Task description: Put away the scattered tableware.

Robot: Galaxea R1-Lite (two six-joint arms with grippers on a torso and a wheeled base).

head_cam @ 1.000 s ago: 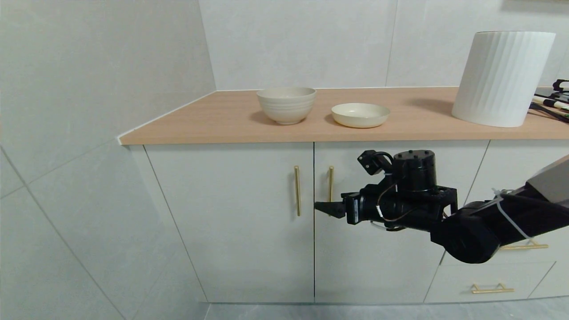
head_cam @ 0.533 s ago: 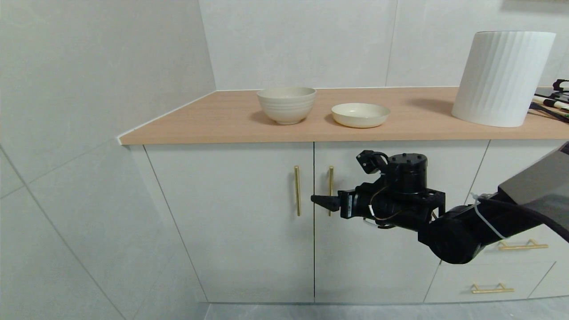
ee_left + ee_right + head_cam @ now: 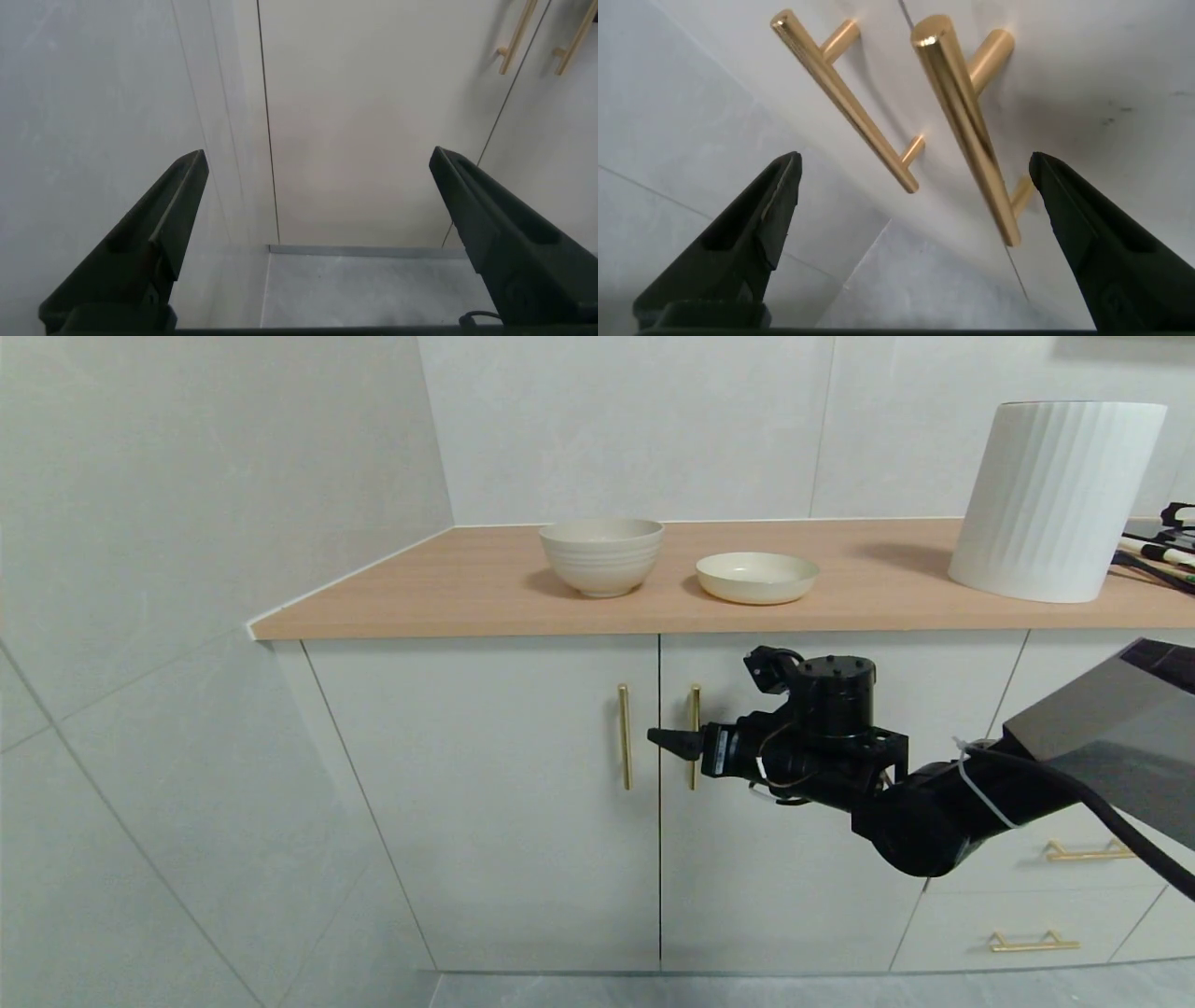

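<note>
1. Standing here, I see the tableware up on the worktop (image 3: 448, 593). There is a ribbed bowl (image 3: 601, 555) with a shallow dish (image 3: 757, 577) just beside it at its three o'clock, and no arm touches either.
2. The right end effector (image 3: 670, 743) hangs below them, at roughly six o'clock from the dish, level with the right door handle (image 3: 694, 709) of the cabinet. My guess is that the door has to open first so the pieces have somewhere to go.
3. Its fingers are spread wide and grip nothing. They point toward nine o'clock, which suits closing across an upright bar.
4. In the head view the tips overlap the handle, and I cannot judge contact from there. The right wrist view tells more: the gold bar runs through the gap between the two fingers, unclamped. The left door handle (image 3: 624, 735) lies just beyond it, past the door seam.
5. The left end effector (image 3: 318, 187) is likewise wide open and empty. It is held low, facing the cabinet front near the floor, and I suppose that keeps it out of the way.
6. The head view adds a tall white ribbed vessel (image 3: 1060, 499) at three o'clock along the worktop, well apart from the dish.
</note>
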